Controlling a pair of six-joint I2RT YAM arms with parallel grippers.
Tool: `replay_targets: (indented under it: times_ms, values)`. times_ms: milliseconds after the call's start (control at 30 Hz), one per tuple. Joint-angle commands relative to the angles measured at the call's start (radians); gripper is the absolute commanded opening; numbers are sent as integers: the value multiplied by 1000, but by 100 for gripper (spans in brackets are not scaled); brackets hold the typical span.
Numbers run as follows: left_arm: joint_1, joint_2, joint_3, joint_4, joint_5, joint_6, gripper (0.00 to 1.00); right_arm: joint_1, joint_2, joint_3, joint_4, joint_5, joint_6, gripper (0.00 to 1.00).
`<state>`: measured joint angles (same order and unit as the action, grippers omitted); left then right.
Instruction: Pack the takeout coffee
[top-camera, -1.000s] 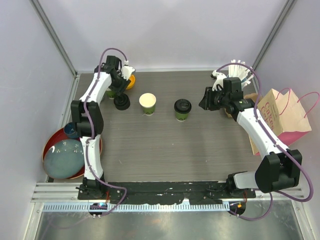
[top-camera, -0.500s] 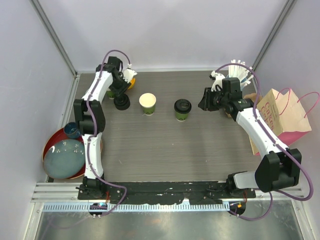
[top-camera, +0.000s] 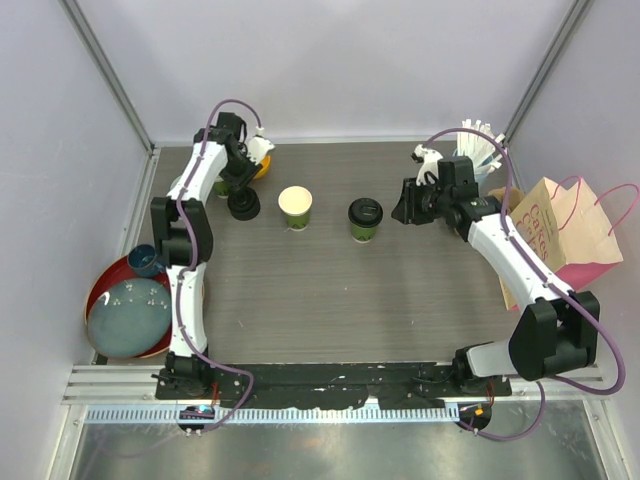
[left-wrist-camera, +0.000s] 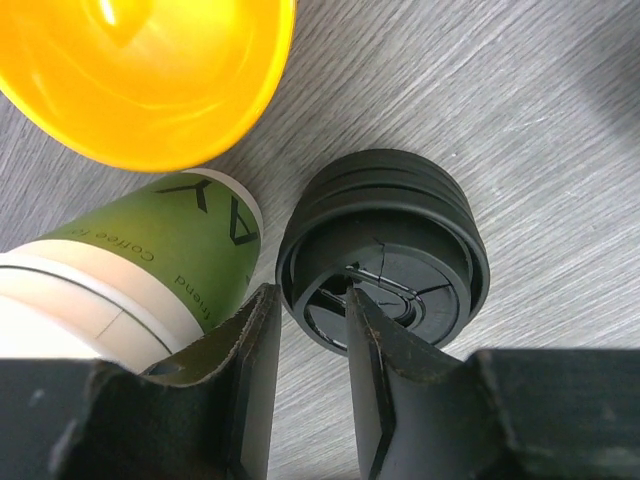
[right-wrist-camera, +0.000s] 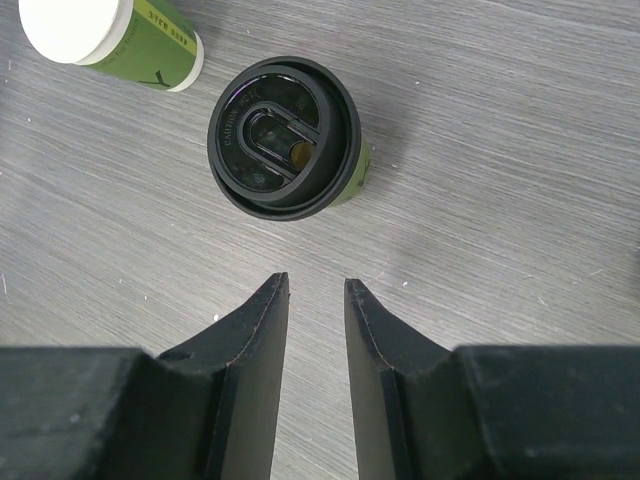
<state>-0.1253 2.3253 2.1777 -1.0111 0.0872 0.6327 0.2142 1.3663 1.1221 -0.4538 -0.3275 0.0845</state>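
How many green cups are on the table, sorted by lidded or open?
Lidded green cup: 1
Open green cup: 1
Third green cup, beside the yellow bowl, top out of view: 1
Total: 3

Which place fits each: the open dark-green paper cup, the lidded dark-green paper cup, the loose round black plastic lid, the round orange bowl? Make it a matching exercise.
Things
1. open dark-green paper cup
2. lidded dark-green paper cup
3. loose round black plastic lid
4. round orange bowl

Places
A. ahead of the open right gripper
B. its rim between the fingers of the left gripper
C. between the loose lid and the lidded cup
D. far left, behind the loose lid

Pairs: 1-C, 2-A, 3-B, 4-D.
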Motion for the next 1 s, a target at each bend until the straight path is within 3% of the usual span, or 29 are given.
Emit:
replay_targets:
  times_ms: [0, 333, 533, 700, 967]
  values:
    - [6, 20, 45, 16, -12, 1, 35, 11, 4, 19, -5, -10, -17, 35]
    - [7, 37, 63, -10, 39, 38, 24, 22, 16, 22, -19, -2, -26, 35]
    - [9, 36, 53, -34, 51, 41, 0, 25, 13, 24, -22, 2, -28, 35]
    - [12, 0, 33, -23, 56, -7, 0, 27, 14, 24, -23, 2, -29, 35]
    - [13, -127, -59, 49, -33, -214, 0, 30, 16, 27, -23, 4, -31, 35]
